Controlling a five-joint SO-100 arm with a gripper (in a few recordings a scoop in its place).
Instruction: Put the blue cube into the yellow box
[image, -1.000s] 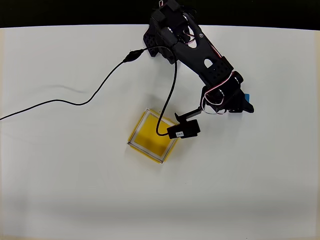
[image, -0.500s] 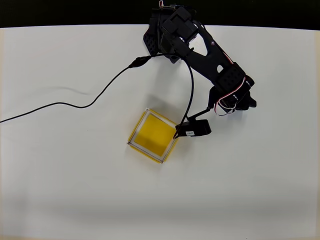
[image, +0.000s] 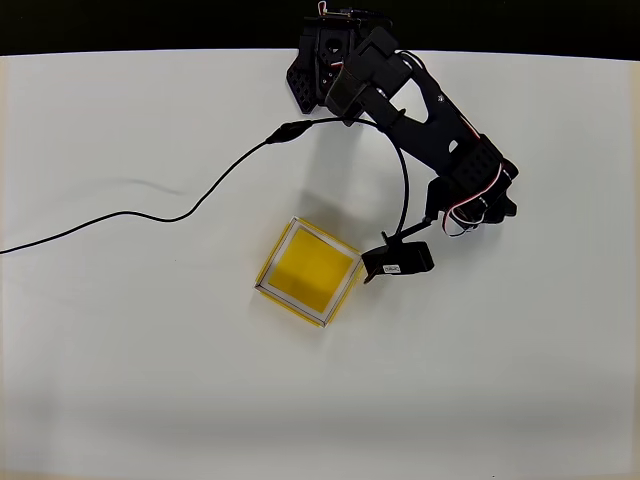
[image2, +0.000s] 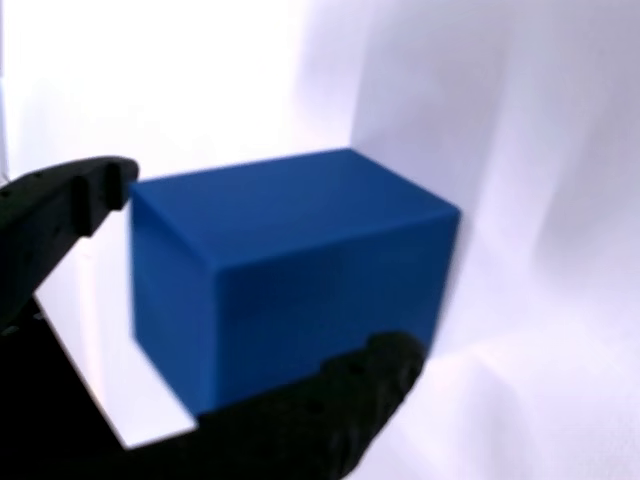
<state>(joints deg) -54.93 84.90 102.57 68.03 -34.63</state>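
Observation:
The blue cube (image2: 300, 270) looms large in the wrist view, resting on the white table. My gripper (image2: 260, 265) has one black finger (image2: 60, 220) against the cube's upper left corner and the other finger (image2: 340, 410) along its lower edge, but it is still wide open. From overhead, my gripper (image: 492, 205) sits right of centre and the arm hides the cube. The yellow box (image: 305, 272), a shallow tray with a pale rim, lies to the gripper's lower left, about a box-width and a half from it.
A black cable (image: 150, 213) snakes across the left half of the white table to the arm. The arm's base (image: 330, 60) stands at the far edge. The black wrist camera module (image: 398, 262) hangs just right of the box's right corner.
The arm has stretched rightward and covered the cube, which showed beside the gripper a second ago. The camera module has slid right, off the box's edge.

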